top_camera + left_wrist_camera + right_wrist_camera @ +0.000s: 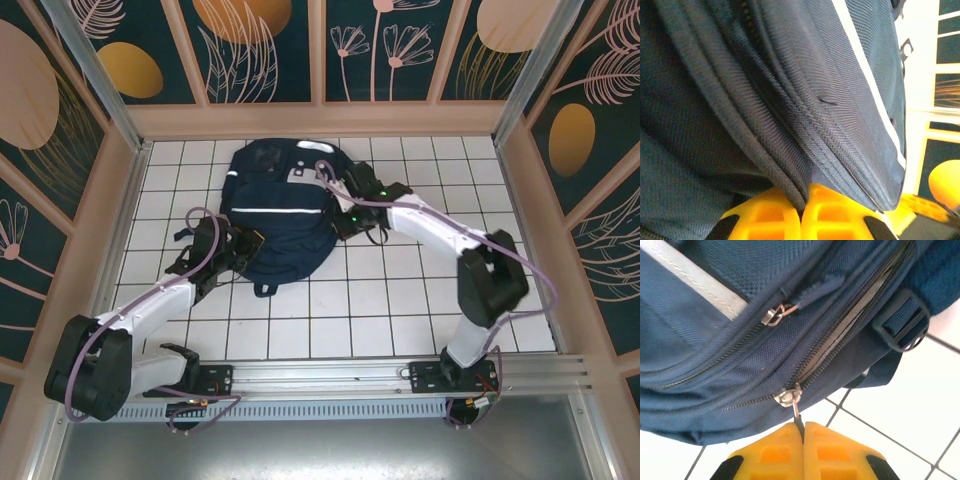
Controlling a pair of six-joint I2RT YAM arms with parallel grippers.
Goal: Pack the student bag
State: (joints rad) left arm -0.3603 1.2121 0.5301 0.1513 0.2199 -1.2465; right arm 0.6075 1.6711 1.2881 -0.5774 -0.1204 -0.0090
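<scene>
- In the top view, student bag [275, 215] flat on the white tiled counter [400, 300], in the upper centre of the frame, between the two arms.
- Left arm [150, 310] stretched from the lower left of the frame up to the bag's lower left edge.
- Right arm [470, 270] bent, elbow raised at the right of the frame, wrist reaching to the bag's right side.
- Closer, from the left wrist: yellow fingers [775, 215] pressed together at the bottom edge, left jaws clenched on a corded seam [765, 170] of the navy fabric.
- White stripe [865, 75] running down at the upper right there.
- From the right wrist, detail too small for the top view: right jaws clenched on the thin pull tab [797, 415] of the lower slider [788, 397], bottom centre.
- Second slider [772, 316] free at the upper left, buckle [902, 322] at the upper right above white tile.
- Bag touching both jaws, just above them in each wrist view.
</scene>
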